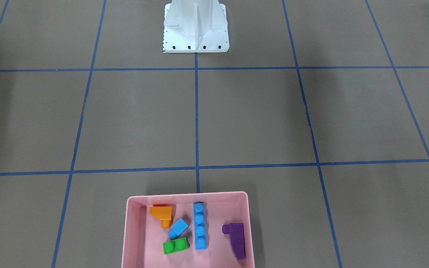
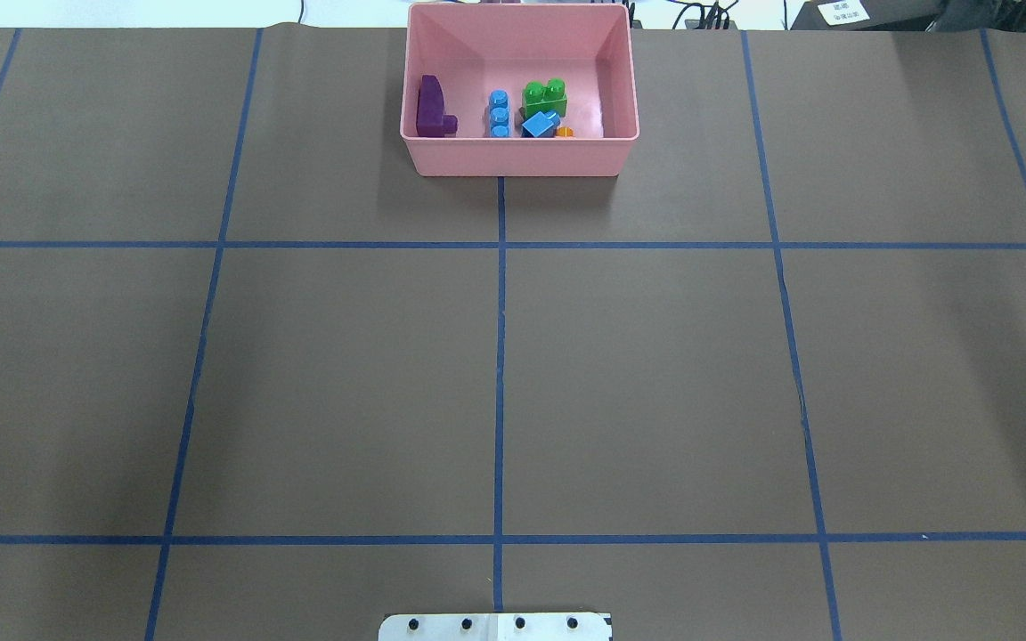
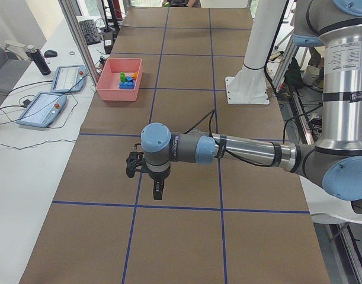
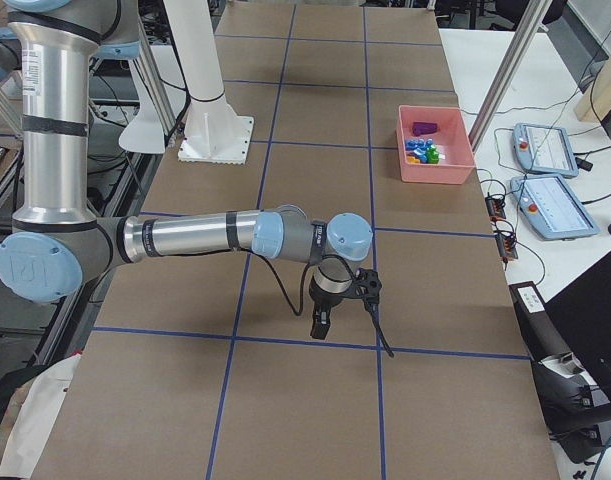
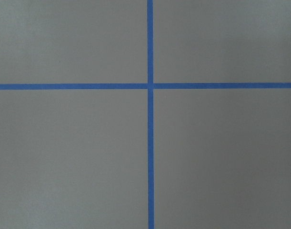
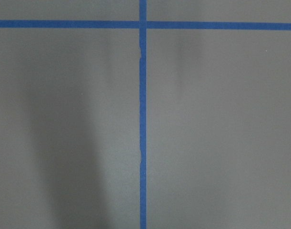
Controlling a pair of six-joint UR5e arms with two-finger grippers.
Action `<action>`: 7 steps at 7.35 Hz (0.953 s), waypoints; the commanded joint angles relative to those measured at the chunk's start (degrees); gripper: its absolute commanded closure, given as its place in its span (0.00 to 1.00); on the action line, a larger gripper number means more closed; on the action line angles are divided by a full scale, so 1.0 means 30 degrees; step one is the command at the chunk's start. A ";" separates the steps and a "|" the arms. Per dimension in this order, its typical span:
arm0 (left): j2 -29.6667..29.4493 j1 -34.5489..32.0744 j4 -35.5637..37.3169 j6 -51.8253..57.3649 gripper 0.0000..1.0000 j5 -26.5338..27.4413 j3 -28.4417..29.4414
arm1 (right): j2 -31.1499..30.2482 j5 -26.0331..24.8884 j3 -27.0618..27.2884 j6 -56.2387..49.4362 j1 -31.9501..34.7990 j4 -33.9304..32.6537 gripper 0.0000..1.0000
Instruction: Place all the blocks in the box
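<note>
The pale pink box (image 1: 132, 238) stands at the table's operator side, also seen in the overhead view (image 2: 517, 158). Inside it lie the long blue block (image 1: 200, 225), the tiny blue block (image 1: 178, 228), the orange sloped block (image 1: 161, 213), the green block (image 1: 175, 245) and the purple sloped block (image 1: 237, 236). My left gripper (image 3: 159, 192) hangs over bare table far from the box. My right gripper (image 4: 320, 325) hangs likewise at the other end. Both show only in the side views, so I cannot tell whether either is open or shut. The wrist views show only brown table and blue tape.
The white robot base (image 1: 196, 28) stands mid-table on the robot's side. Blue tape lines (image 2: 500, 356) divide the brown table into squares. Tablets (image 3: 65, 77) and cables lie on the white bench beyond the box.
</note>
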 commanded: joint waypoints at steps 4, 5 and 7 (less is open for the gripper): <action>-0.0045 0.0036 0.0038 -0.0028 0.00 -0.0018 -0.0071 | -0.1033 0.0459 0.0077 0.0541 0.0000 0.2094 0.00; -0.0016 0.0036 0.0038 -0.0028 0.00 -0.0019 -0.0100 | -0.1062 0.0723 0.0106 0.0542 0.0029 0.2094 0.00; 0.0013 0.0036 0.0097 -0.0058 0.00 -0.0019 -0.0334 | -0.1004 0.0813 0.0224 0.1354 0.0029 0.2152 0.00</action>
